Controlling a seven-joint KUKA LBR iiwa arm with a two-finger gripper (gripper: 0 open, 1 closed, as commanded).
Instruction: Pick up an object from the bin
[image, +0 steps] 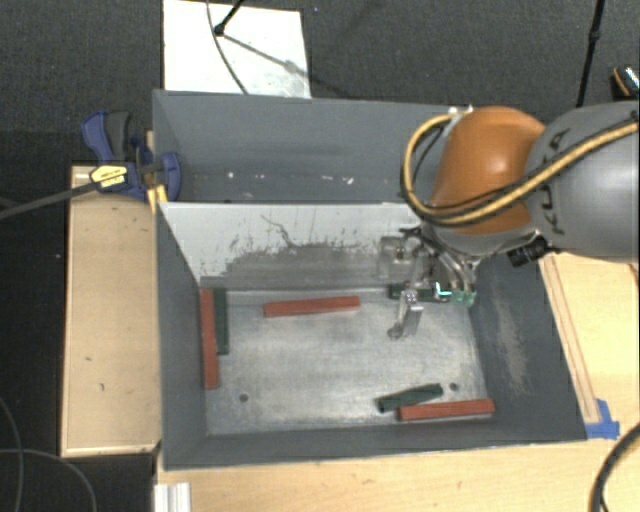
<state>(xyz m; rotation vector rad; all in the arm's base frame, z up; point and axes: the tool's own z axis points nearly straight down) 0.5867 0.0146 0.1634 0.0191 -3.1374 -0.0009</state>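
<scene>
bin (300, 150) floor scuffed, centre open | wall-side red bar (209, 340) 9 o'clock, front red bar (446, 409) 5 o'clock | hand (405, 322) 2 o'clock, grip cannot tell

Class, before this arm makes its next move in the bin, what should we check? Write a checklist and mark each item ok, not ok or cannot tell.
1. Tool is inside the bin: ok.
2. Tool carries nothing: ok, nothing seen in it.
3. Tool is directly over a thing: cannot tell; a dark green bar shows at it, right of the middle red bar.
4. Middle red bar lies alone, away from the walls: ok.
5. Front red bar lies apart from the dark green bar: not ok; they lie together.
6. Tool's height above the floor: cannot tell.
</scene>
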